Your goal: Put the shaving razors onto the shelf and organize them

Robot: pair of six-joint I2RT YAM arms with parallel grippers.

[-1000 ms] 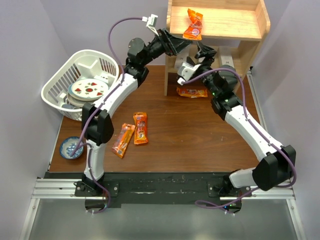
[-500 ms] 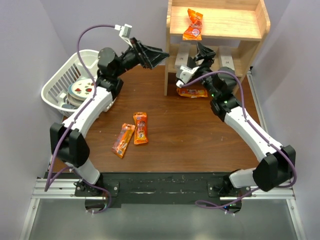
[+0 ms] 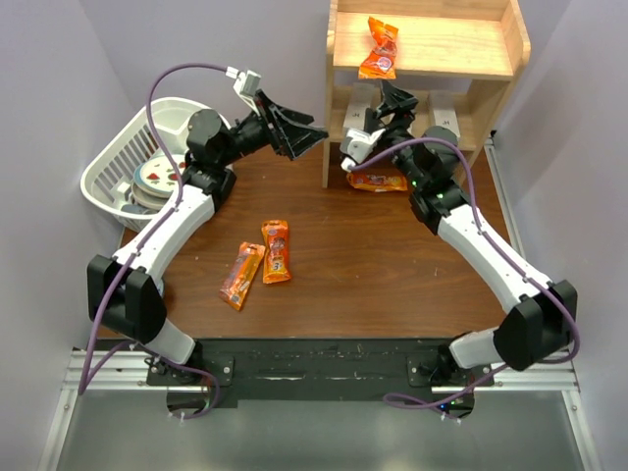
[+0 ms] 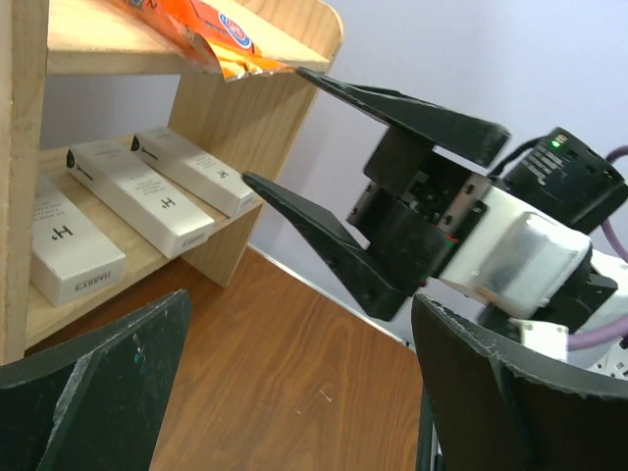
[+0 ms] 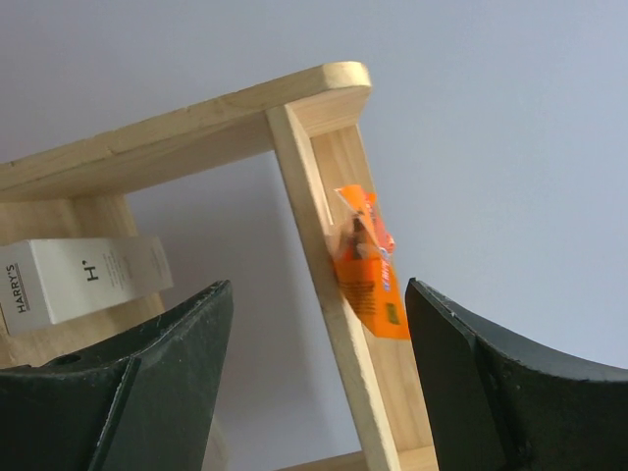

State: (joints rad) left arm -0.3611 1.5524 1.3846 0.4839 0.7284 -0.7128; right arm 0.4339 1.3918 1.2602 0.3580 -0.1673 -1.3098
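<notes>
- Looking down from above, I see my left gripper (image 3: 312, 143) hanging over the tabletop (image 3: 353, 265), just left of the shelf (image 3: 446, 44). Its fingers (image 4: 98, 392) are spread wide with nothing between them.
- My right gripper (image 4: 273, 125) sits at the front of the shelf's lower level. Its fingers (image 4: 392, 103) are apart too and hold nothing.
- All three razors (image 4: 138, 192) lie flat on the lower level, side by side with small gaps, lettering up.
- In the top view my right gripper hides the middle razor, but the left wrist view shows all three.
- A packet (image 3: 379, 47) lies on the top level, one end poking over the front edge.
- A second packet (image 3: 378, 182) lies on the tabletop at the foot of the shelf, below my right gripper.
- A third packet (image 3: 242, 276) and a fourth packet (image 3: 276, 251) lie just beside each other near the middle of the tabletop.
- The basket (image 3: 113, 157) sits at the far left with plates inside, behind my left arm.
</notes>
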